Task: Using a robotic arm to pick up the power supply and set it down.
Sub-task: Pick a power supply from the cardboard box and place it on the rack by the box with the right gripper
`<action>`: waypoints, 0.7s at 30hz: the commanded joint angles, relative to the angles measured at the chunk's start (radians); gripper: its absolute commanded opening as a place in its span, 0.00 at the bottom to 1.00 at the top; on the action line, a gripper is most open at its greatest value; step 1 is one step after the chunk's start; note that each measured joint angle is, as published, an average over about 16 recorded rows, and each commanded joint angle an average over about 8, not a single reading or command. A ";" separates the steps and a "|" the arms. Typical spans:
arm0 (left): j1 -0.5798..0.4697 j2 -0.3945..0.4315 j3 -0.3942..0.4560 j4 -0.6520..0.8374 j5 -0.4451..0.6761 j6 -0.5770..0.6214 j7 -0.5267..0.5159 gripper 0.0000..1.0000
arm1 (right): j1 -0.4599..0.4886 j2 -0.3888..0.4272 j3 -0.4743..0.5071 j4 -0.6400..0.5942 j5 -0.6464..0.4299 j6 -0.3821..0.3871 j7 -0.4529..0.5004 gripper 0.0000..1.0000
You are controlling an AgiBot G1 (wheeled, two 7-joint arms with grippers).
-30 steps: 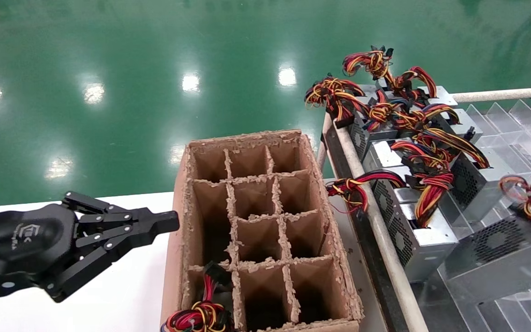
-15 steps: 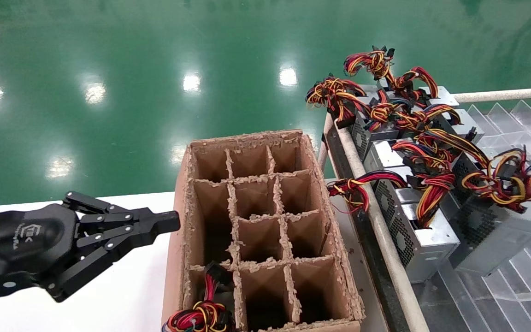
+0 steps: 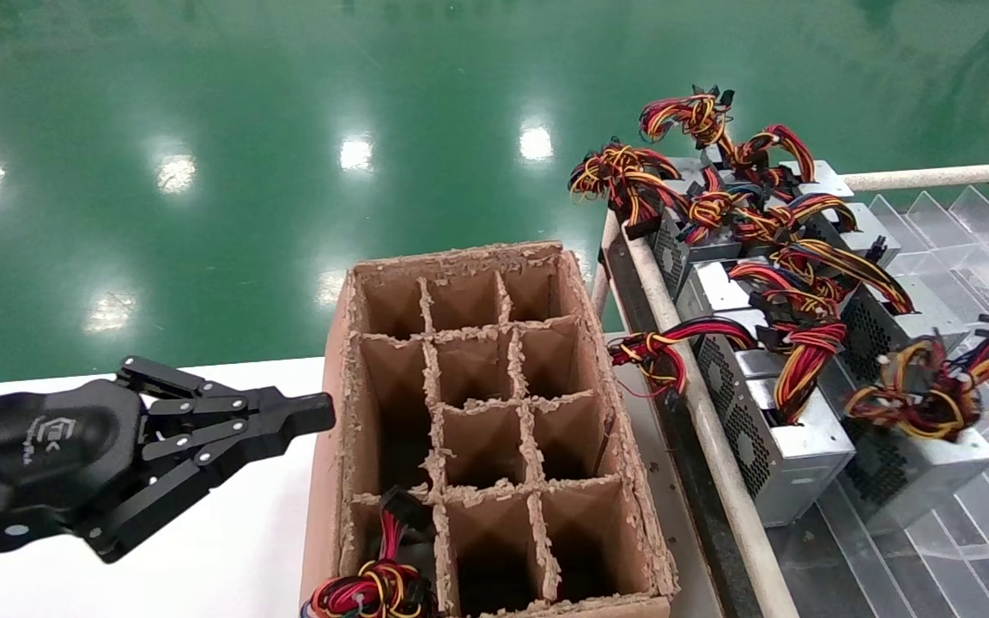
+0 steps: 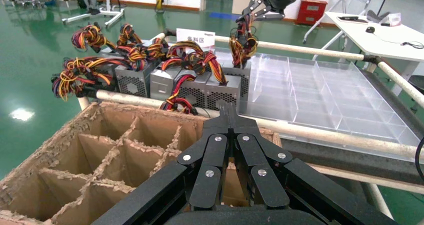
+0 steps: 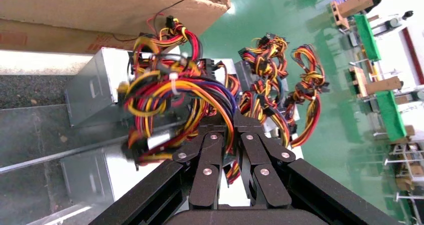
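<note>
The power supply is a silver-grey vented box standing at the right end of the row on the clear tray. Its yellow, red, black and purple wire bundle rises toward the right edge of the head view. My right gripper is shut on that bundle. The left wrist view shows this gripper above the power supply, with the wires hanging from it. I cannot tell whether the box rests on the tray. My left gripper is shut and empty, parked over the white table.
A divided cardboard box stands in the middle, with a wired unit in its near-left cell. Several similar supplies line the clear tray behind a white rail. Green floor lies beyond.
The power supply swung left toward the row of boxes, then came down lower beside them, its wires following. The left gripper has not moved.
</note>
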 commanded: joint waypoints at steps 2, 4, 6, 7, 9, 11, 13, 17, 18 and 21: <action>0.000 0.000 0.000 0.000 0.000 0.000 0.000 0.00 | 0.011 -0.006 -0.013 -0.005 -0.009 0.000 -0.001 0.05; 0.000 0.000 0.000 0.000 0.000 0.000 0.000 0.00 | 0.019 -0.009 -0.020 -0.007 -0.016 0.001 0.001 0.30; 0.000 0.000 0.000 0.000 0.000 0.000 0.000 0.00 | 0.027 -0.012 -0.027 -0.010 -0.021 0.001 0.006 0.55; 0.000 0.000 0.000 0.000 0.000 0.000 0.000 0.00 | 0.032 -0.013 -0.030 -0.011 -0.023 0.001 0.009 0.67; 0.000 0.000 0.000 0.000 0.000 0.000 0.000 0.00 | 0.040 -0.016 -0.036 -0.013 -0.027 0.000 0.014 0.92; 0.000 0.000 0.000 0.000 0.000 0.000 0.000 0.00 | 0.047 -0.017 -0.043 -0.013 -0.031 -0.001 0.018 1.00; 0.000 0.000 0.000 0.000 0.000 0.000 0.000 0.00 | 0.054 -0.019 -0.050 -0.013 -0.034 -0.003 0.022 1.00; 0.000 0.000 0.000 0.000 0.000 0.000 0.000 0.00 | 0.065 -0.021 -0.071 0.003 -0.050 -0.006 0.029 1.00; 0.000 0.000 0.000 0.000 0.000 0.000 0.000 0.00 | 0.068 -0.022 -0.077 0.008 -0.055 -0.007 0.032 1.00; 0.000 0.000 0.000 0.000 0.000 0.000 0.000 0.00 | 0.074 -0.023 -0.095 0.026 -0.067 -0.007 0.038 1.00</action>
